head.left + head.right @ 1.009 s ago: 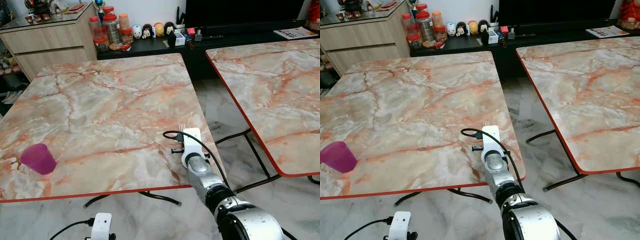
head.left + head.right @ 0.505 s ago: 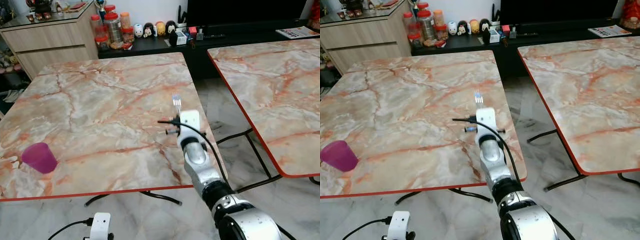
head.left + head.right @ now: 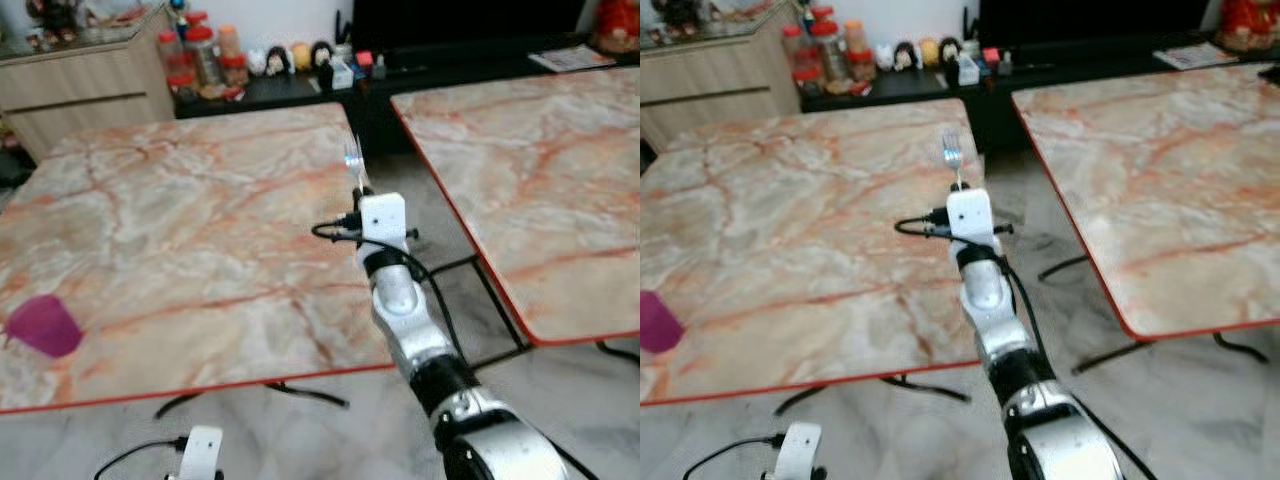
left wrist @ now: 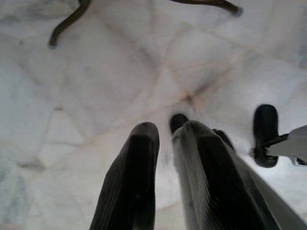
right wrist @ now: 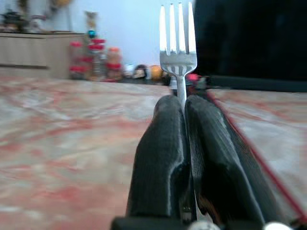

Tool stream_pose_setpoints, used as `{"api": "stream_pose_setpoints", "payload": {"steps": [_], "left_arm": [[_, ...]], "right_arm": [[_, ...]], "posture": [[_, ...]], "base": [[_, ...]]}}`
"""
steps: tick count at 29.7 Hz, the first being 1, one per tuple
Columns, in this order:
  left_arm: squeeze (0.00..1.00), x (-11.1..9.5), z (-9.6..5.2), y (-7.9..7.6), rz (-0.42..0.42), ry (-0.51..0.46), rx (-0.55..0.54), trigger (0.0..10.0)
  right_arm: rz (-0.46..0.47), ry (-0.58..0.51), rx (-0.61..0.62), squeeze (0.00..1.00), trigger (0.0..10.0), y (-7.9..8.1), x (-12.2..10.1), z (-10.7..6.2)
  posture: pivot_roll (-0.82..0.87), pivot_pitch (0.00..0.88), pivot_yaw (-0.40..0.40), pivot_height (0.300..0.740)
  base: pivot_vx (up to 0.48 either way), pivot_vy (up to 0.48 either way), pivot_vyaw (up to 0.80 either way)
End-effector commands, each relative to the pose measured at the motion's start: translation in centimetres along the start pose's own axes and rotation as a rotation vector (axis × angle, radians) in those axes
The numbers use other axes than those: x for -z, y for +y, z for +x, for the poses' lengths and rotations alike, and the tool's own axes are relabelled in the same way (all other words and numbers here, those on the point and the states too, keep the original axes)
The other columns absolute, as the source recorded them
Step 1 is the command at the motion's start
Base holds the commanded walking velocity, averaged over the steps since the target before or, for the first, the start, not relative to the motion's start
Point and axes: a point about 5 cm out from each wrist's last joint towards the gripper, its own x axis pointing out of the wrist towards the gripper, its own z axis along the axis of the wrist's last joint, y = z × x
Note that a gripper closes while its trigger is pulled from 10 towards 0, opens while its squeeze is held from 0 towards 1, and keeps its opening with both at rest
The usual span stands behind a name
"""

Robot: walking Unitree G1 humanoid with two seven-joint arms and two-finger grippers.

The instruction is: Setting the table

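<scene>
My right gripper (image 5: 184, 103) is shut on a silver fork (image 5: 178, 43), whose tines stick out past the fingertips. In the eye views the fork (image 3: 353, 158) points up and away over the right edge of the near marble table (image 3: 180, 230), with the right arm reaching from the lower right. A purple cup (image 3: 42, 325) stands near the table's front left corner, far from the fork. My left gripper (image 4: 165, 134) hangs low over the pale floor, its two black fingers close together with nothing between them.
A second marble table (image 3: 520, 170) stands to the right across a narrow floor gap. A wooden cabinet (image 3: 90, 85) and a dark low shelf with jars and small figures (image 3: 290, 60) line the back wall. Table legs (image 4: 67, 24) cross the floor.
The right arm has risen and reached forward, lifting the fork from low over the table's front right part to higher above its right edge. The camera has shifted too.
</scene>
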Motion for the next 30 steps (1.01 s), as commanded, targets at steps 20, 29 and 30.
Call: {"api": "stream_pose_setpoints", "payload": {"steps": [20,29,30], "left_arm": [[0.0,1.12,-0.25,0.99,0.034,0.045,-0.022,10.0],[0.0,1.16,-0.26,0.96,0.04,0.047,-0.017,10.0],[0.0,1.14,-0.26,0.97,0.04,0.046,-0.017,10.0]], "right_arm": [[0.004,-0.017,-0.039,0.0,10.0,1.25,-0.63,-0.32],[0.007,-0.004,-0.037,0.0,10.0,1.21,-0.41,-0.58],[0.006,-0.003,-0.039,0.0,10.0,1.22,-0.38,-0.61]], "posture": [[-0.06,0.0,0.078,0.74],[-0.07,0.0,0.082,0.74],[-0.07,0.0,0.082,0.74]], "base": [[0.0,-0.388,0.0],[0.0,-0.384,0.0],[0.0,-0.382,0.0]]}}
